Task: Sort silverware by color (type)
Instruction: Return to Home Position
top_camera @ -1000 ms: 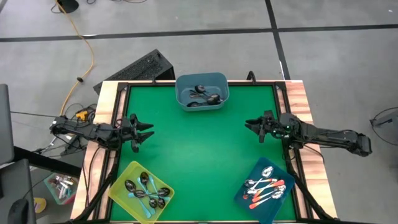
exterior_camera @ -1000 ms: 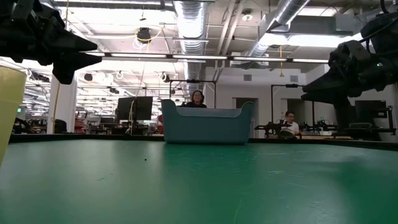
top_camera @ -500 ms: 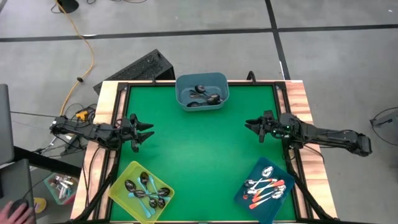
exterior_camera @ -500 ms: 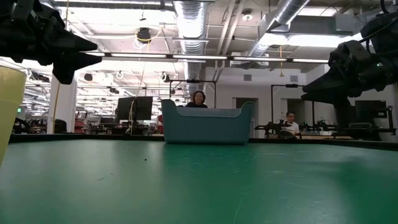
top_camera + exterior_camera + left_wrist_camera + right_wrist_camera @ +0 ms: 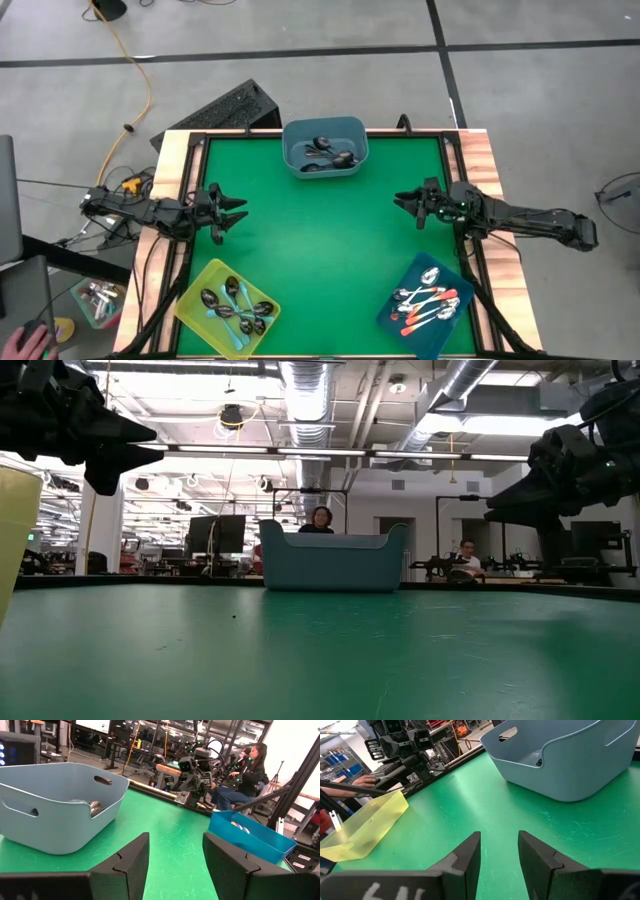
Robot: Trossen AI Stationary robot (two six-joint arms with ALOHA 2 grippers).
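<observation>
Bright, even overhead light — ceiling strips (image 5: 300, 453) glare in the low view.

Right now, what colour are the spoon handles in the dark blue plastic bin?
Orange-red spoon handles, best seen in the high view.

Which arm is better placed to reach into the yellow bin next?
Left. The open left gripper hangs at the left edge of the mat, nearer the yellow bin; the right gripper is across it, by the blue bin.

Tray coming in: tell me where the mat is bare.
The middle of the green mat is bare, between the left gripper and right gripper, from the grey-blue bin to the yellow bin and blue bin. Only the bins are crowded, with spoons.
</observation>
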